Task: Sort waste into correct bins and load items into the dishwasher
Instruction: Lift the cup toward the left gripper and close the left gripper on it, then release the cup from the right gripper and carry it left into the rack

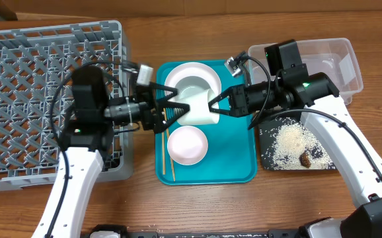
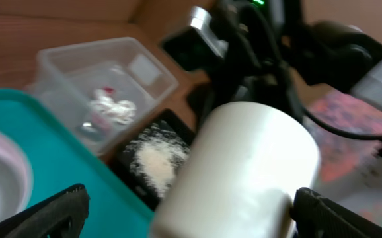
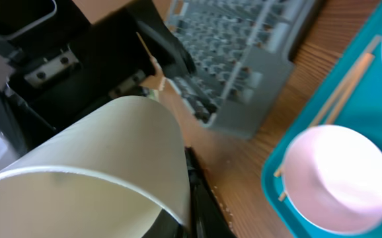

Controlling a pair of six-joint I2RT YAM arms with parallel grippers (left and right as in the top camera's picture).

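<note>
The small white cup (image 1: 201,114) hangs on its side above the teal tray (image 1: 237,165). My right gripper (image 1: 212,106) is shut on its rim; in the right wrist view one black finger (image 3: 204,205) presses the cup (image 3: 92,165) wall. My left gripper (image 1: 184,104) is open, and its fingers (image 2: 52,211) straddle the cup (image 2: 244,165) base. The white plate (image 1: 191,76), pink bowl (image 1: 188,145) and chopsticks (image 1: 167,155) lie on the tray. The grey dishwasher rack (image 1: 45,86) stands at the left. Rice (image 1: 290,142) and a brown lump (image 1: 306,159) sit in the black tray (image 1: 265,162).
The clear tub (image 1: 323,63) stands at the back right and holds a crumpled white tissue with red wrapper (image 2: 112,106). Both arms meet over the teal tray's middle. Bare wooden table shows in front of the tray and between the rack and the tray.
</note>
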